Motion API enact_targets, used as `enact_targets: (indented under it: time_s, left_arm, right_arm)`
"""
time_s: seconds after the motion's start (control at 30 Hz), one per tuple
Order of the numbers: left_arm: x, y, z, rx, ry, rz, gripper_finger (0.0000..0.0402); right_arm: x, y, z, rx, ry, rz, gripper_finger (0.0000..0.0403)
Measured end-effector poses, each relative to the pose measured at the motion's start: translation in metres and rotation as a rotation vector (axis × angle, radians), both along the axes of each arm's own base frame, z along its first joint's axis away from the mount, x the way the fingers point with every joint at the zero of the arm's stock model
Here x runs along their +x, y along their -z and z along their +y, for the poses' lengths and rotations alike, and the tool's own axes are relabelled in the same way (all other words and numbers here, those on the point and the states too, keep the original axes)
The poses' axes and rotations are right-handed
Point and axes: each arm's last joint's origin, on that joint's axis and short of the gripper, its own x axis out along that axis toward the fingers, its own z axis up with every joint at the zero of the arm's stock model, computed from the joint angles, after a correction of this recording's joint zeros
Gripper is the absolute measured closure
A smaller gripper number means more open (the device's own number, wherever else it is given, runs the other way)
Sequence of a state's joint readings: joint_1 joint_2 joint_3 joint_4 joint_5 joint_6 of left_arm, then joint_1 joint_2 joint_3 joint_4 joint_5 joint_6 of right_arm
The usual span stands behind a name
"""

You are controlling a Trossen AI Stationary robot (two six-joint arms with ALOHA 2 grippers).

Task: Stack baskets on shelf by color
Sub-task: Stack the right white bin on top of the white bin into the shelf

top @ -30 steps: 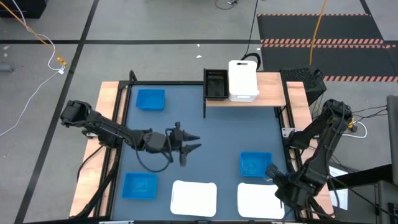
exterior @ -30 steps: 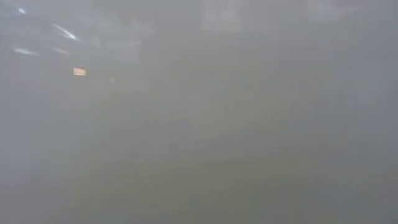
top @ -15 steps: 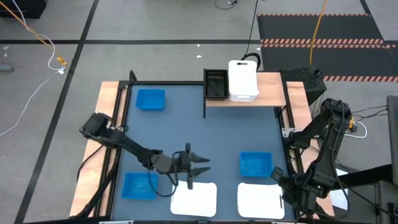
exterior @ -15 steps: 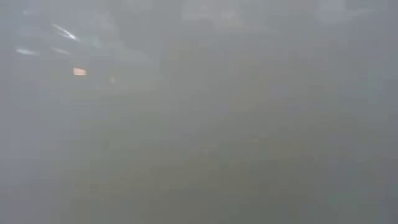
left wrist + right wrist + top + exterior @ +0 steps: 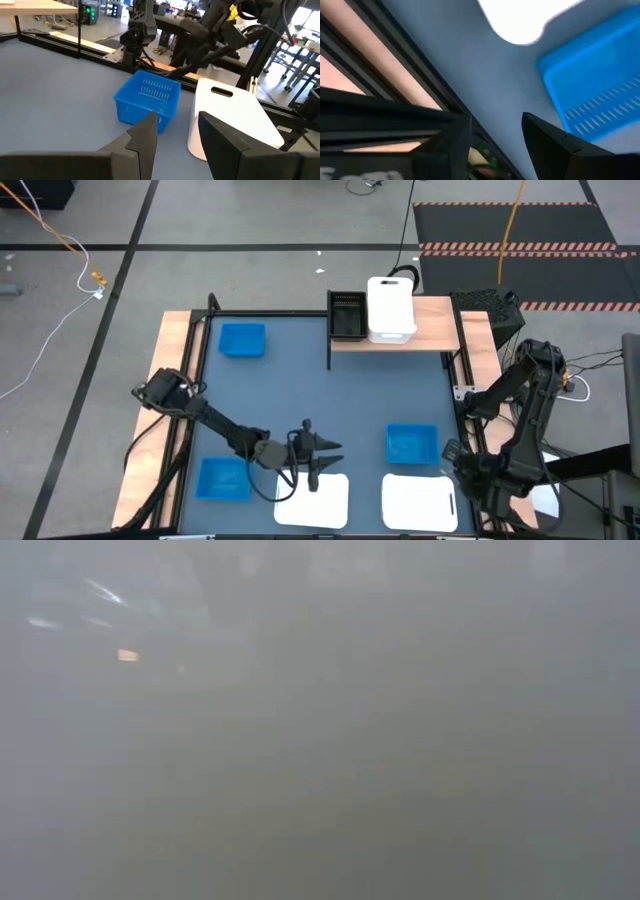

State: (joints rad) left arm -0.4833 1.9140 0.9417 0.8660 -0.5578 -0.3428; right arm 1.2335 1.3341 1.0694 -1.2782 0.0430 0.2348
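Robotics lab / test bay, not a home. Bare grey concrete floor [image 5: 250, 220] w/ dark taped lines, loose cables [image 5: 60, 250] trailing across it, black ribbed floor mat [image 5: 520, 225] edged in red-white hazard stripes. Purpose-built work table [image 5: 330, 395] w/ dark blue-grey top, wood side strips, black metal frame. Left wrist view: room behind holds metal-frame benches [image 5: 295, 55], electronics w/ green indicator light [image 5: 90, 11], more cabling. Low view too fogged to show anything.
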Motion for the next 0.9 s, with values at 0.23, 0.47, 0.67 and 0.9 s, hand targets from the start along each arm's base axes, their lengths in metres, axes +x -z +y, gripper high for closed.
enact_targets:
  time_s: [0.23,0.47,0.67,0.9]
  left_arm:
    - [-0.001,0.004,0.0,0.019,-0.003,0.037,0.0257]
    - [0.0,0.005,0.003,0.052,-0.008,0.051,0.0256]
    - [0.004,0.005,0.01,0.073,-0.026,0.053,0.0256]
    - [0.007,0.005,0.018,0.065,-0.049,0.053,0.0256]
  right_arm:
    - [-0.005,0.017,0.006,0.066,-0.092,-0.013,0.0235]
    - [-0.003,0.017,0.01,0.087,-0.184,-0.088,0.0236]
    - [0.002,0.016,0.021,0.17,-0.355,-0.17,0.0236]
    - [0.006,0.014,0.028,0.207,-0.496,-0.236,0.0236]
